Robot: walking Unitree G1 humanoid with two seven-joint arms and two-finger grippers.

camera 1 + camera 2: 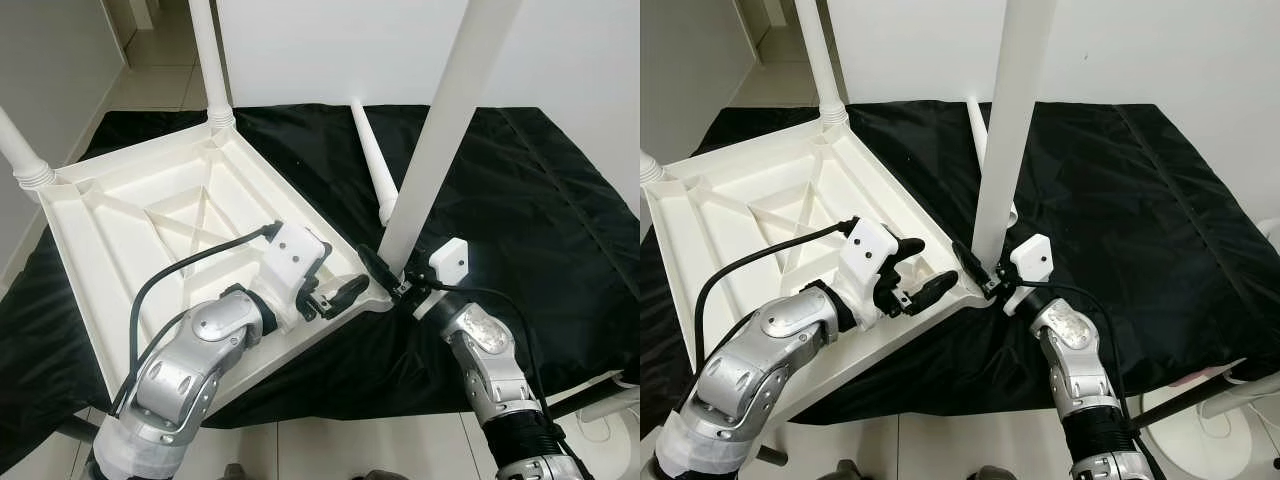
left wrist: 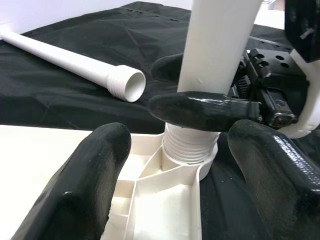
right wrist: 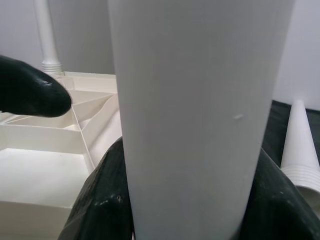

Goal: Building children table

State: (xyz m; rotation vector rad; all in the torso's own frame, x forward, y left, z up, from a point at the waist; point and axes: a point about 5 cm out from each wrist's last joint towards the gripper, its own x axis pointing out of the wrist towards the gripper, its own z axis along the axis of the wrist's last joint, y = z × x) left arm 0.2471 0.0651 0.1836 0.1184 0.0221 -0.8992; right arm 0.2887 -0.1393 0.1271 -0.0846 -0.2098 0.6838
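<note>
The white plastic tabletop (image 1: 170, 225) lay upside down on a black cloth (image 1: 520, 200) that covered the surface beneath it, its ribbed underside facing up. Two legs already stood upright in its far corners, one at the back (image 1: 210, 60) and one at the left edge (image 1: 20, 150). A third leg (image 1: 445, 125) stood in the near corner socket, leaning slightly, with its threaded end (image 2: 189, 145) seated in the socket. The right gripper (image 1: 398, 280) was clamped around that leg just above the thread, one black finger on each side of the white tube, as the right wrist view showed close up. The left gripper (image 1: 335, 296) hovered above the tabletop's edge just beside the same corner, its fingers (image 2: 90, 175) spread apart and holding nothing, pointed toward the base of the leg. The fourth leg (image 1: 372, 160) lay loose on the cloth behind the corner, well apart from both grippers, its threaded open end (image 2: 125, 86) turned toward the table. Pale tiled floor (image 1: 160, 70) showed beyond the cloth at the far left.
</note>
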